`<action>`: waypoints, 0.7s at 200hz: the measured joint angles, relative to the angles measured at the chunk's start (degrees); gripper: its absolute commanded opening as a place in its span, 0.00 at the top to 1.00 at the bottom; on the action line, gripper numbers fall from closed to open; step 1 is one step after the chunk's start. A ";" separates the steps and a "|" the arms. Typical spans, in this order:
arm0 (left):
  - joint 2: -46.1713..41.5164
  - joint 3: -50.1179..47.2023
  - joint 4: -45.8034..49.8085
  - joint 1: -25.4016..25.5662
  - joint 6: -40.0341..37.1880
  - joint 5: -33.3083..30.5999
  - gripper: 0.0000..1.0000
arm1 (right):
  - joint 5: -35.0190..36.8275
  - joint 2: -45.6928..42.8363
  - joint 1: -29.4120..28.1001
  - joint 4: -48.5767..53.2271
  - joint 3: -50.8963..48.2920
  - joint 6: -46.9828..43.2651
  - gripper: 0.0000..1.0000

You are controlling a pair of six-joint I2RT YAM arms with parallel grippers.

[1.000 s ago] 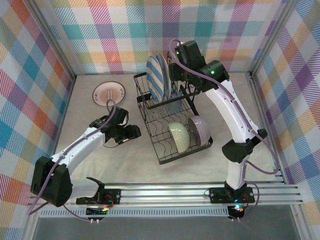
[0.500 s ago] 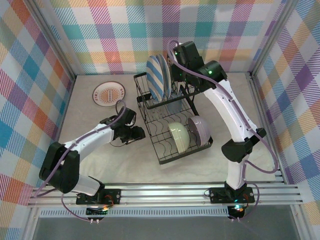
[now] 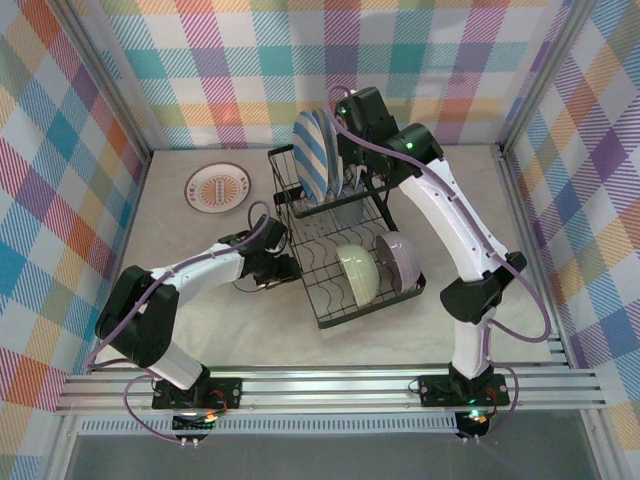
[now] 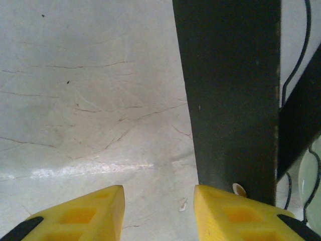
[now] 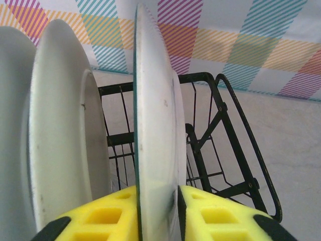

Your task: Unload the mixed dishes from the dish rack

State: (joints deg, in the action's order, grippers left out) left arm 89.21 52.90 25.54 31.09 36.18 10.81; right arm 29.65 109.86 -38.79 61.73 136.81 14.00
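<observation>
Yellow right fingers [image 5: 156, 198] are clamped on the rim of an upright plate [image 5: 155, 115] at the far end of the dish rack [image 3: 365, 310], one pad on each face. The bite is shallow, edge only. Left fingers [image 4: 159, 201] are apart with nothing between them, low over the bare surface [image 4: 75, 100], with one pad just beside the rack's left frame bar.

Risks as I read them:
- Shallow rim grip on a smooth plate. It likely pivots or slips once out of its slot, and a drop lands on the rack or the neighbours.
- Neighbour plate [image 5: 65, 130] stands close on the left of the gripped one, with a third plate [image 5: 12, 125] beyond. Any tilt or sideways drift on the lift knocks them, and they could domino.
- The plate's bottom edge is hidden down in the wire slots. A pull that isn't straight up snags the wire and drags the rack, which looks light and unfixed.
- Left fingers are close enough to bump the frame, and a nudge shifts the rack under the right grip. They may be meant to brace it, can't tell.
- Green bowl [image 3: 358, 272] and lavender bowl [image 3: 402, 258] lean in the near section, so a jolt could tip them out.

Brown-striped plate [image 3: 216, 187] lies flat on the surface at far left, well apart from the rack.
</observation>
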 measured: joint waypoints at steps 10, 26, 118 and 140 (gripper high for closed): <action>0.11 0.24 0.26 0.02 0.07 -0.02 0.60 | 0.48 0.02 -0.11 -0.04 0.00 0.07 0.83; 0.44 0.63 0.59 0.31 0.24 -0.11 0.60 | 1.60 0.07 -0.20 -0.17 -0.04 0.00 0.89; 3.10 3.37 0.61 2.29 0.26 0.24 0.60 | 6.69 0.02 -0.20 -1.07 -1.11 -1.70 1.00; 3.21 3.48 0.63 2.32 0.26 0.24 0.60 | 7.91 -0.59 -0.37 -2.43 -2.69 -2.40 1.00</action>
State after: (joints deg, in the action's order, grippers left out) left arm 92.42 56.38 26.17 33.41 36.45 11.05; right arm 37.56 109.27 -39.16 59.31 134.13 11.60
